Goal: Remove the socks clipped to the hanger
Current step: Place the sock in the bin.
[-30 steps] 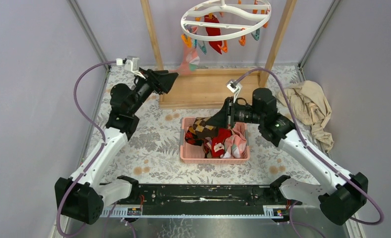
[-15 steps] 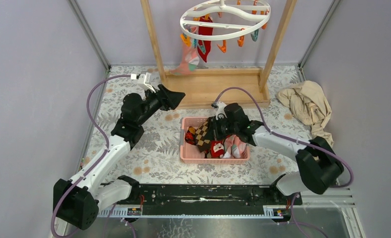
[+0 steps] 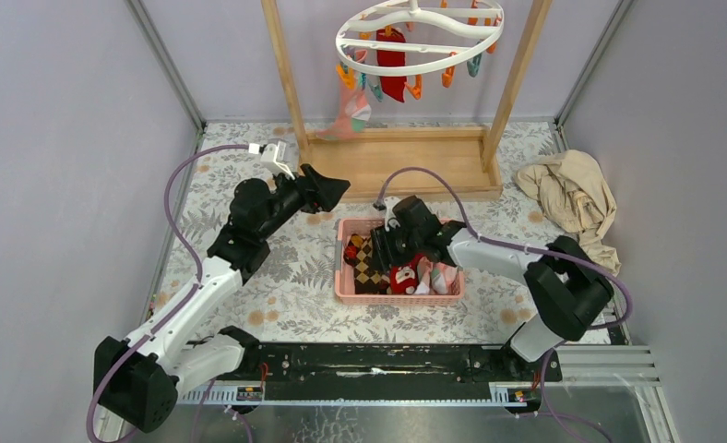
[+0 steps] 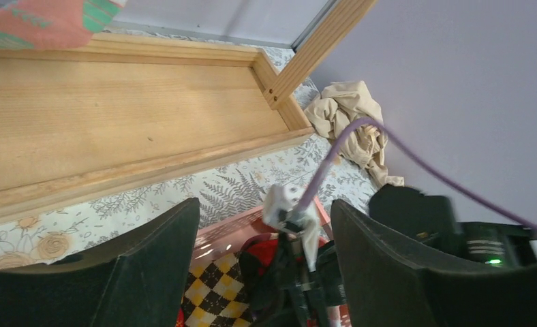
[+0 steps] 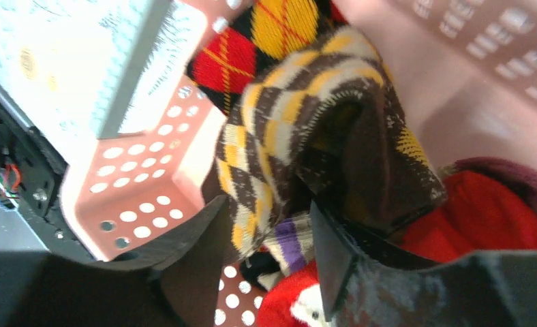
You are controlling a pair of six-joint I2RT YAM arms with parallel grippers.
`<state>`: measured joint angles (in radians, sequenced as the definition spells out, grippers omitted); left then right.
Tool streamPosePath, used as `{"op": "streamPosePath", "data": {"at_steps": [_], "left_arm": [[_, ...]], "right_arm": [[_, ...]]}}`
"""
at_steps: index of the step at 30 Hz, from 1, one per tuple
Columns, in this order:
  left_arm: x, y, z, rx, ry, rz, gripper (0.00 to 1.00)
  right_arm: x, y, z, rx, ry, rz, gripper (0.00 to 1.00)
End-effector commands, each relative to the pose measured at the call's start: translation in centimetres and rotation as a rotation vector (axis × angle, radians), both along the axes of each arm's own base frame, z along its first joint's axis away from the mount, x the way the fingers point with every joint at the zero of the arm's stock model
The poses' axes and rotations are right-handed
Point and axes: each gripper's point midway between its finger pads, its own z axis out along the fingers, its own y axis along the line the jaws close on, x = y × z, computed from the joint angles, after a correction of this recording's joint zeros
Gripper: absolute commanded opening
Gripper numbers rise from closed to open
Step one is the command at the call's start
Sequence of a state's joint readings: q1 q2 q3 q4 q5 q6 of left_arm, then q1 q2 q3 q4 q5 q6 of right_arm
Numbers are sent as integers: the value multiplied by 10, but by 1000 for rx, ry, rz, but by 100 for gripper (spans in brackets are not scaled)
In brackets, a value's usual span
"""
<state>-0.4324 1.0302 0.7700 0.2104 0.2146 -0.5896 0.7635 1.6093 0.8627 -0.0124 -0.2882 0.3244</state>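
Floral table, R end effector inside basket

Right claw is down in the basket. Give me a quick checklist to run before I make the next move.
1. Jaws of the right claw parted: ok.
2. The argyle sock free of that claw: cannot tell; its fabric lies between the fingers.
3. That sock inside the pink basket: ok.
4. The left claw open and empty: ok.
5. The hanger cleared: not ok; a red sock and a pink patched sock hang clipped.
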Motion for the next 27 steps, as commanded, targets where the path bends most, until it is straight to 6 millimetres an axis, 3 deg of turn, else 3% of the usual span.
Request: {"op": "streamPosePath", "data": {"at_steps": [1, 3, 4, 5, 10, 18, 27], "left_arm": [[-2, 7, 14, 17, -41, 32, 79], [-2, 8, 17, 24, -44, 41, 85], [-2, 10, 18, 29, -46, 44, 95], [-2, 11, 18, 31, -46, 50, 98], [-2, 13, 19, 41, -32, 65, 99], [-6, 18, 14, 70, 15, 80, 99], [-15, 29, -2, 111, 93, 114, 99]], "right_arm": [[17, 3, 77, 34, -168, 28, 58], [17, -2, 99, 40, -209, 26, 65], [17, -4, 107, 42, -224, 24, 67], [16, -5, 116, 52, -239, 22, 69], [11, -21, 129, 53, -270, -31, 75], [7, -49, 98, -31, -260, -120, 78], [10, -49, 55, -70, -216, -154, 78]]}}
